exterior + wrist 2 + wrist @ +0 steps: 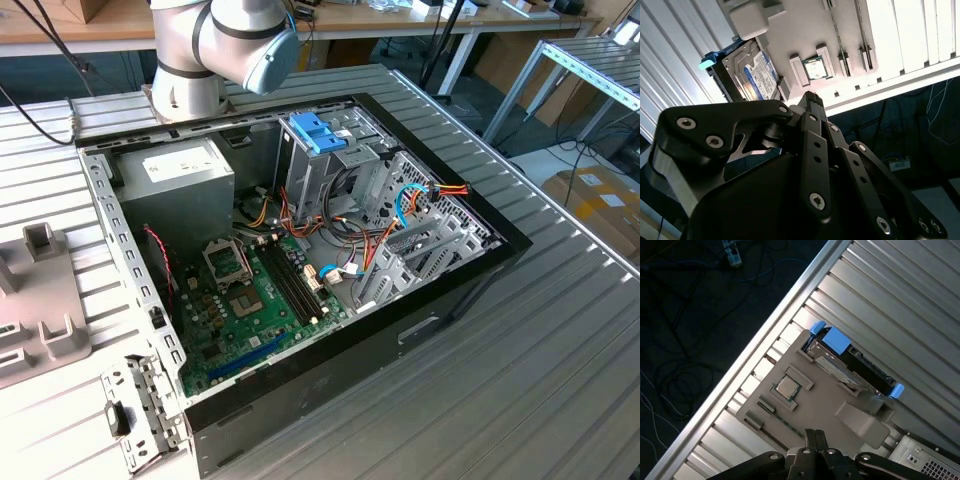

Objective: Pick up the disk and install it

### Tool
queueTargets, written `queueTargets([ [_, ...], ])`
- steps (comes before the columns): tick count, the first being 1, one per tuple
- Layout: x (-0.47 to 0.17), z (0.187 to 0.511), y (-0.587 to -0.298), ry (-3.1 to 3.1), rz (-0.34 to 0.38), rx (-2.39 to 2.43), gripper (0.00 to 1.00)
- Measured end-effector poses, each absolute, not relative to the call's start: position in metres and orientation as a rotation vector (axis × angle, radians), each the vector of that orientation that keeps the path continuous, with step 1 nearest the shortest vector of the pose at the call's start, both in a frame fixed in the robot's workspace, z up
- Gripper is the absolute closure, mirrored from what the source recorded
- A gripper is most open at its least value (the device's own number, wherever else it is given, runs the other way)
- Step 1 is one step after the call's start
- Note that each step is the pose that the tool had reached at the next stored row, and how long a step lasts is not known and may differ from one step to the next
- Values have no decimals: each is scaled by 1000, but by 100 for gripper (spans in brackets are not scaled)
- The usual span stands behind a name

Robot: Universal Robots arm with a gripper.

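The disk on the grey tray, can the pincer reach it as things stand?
Probably yes. The disk sits uncovered at the grey tray's edge, and the pincer hangs over that tray, shut, with nothing between them.

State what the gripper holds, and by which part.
Nothing. The gripper, shut and empty, hangs clear of the disk, which lies in the grey tray.

Disk (pixel 752 75) partly hidden behind the pincer (pixel 812 100) (one end); arm (pixel 220 40) cropped at exterior view's edge.

A robotics lab: opened computer case (pixel 400 340) on ribbed aluminium table (pixel 560 400), workbenches (pixel 370 20) behind
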State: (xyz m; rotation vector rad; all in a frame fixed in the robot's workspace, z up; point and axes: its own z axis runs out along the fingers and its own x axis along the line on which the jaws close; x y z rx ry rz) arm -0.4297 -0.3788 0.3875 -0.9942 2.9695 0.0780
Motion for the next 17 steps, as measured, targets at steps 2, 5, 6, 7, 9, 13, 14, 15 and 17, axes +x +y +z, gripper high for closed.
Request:
queueTargets([
  [2, -430, 388, -379, 2964, 78, -1010, 89],
  [5, -430, 388, -379, 2958, 78, -1029, 89],
  [6, -430, 388, -379, 2956, 78, -1035, 89],
  [7, -430, 388, -379, 2954, 78, -1042, 89],
  [9, -430, 388, -379, 2948, 78, -1059, 89],
  [13, -430, 388, -379, 2939, 78, -1086, 89],
  [14, -430, 388, -379, 2937, 78, -1091, 89],
  [15, -430, 388, -379, 2934, 79, -1100, 89],
  [17, -430, 388, -379, 2930, 79, -1111, 89],
])
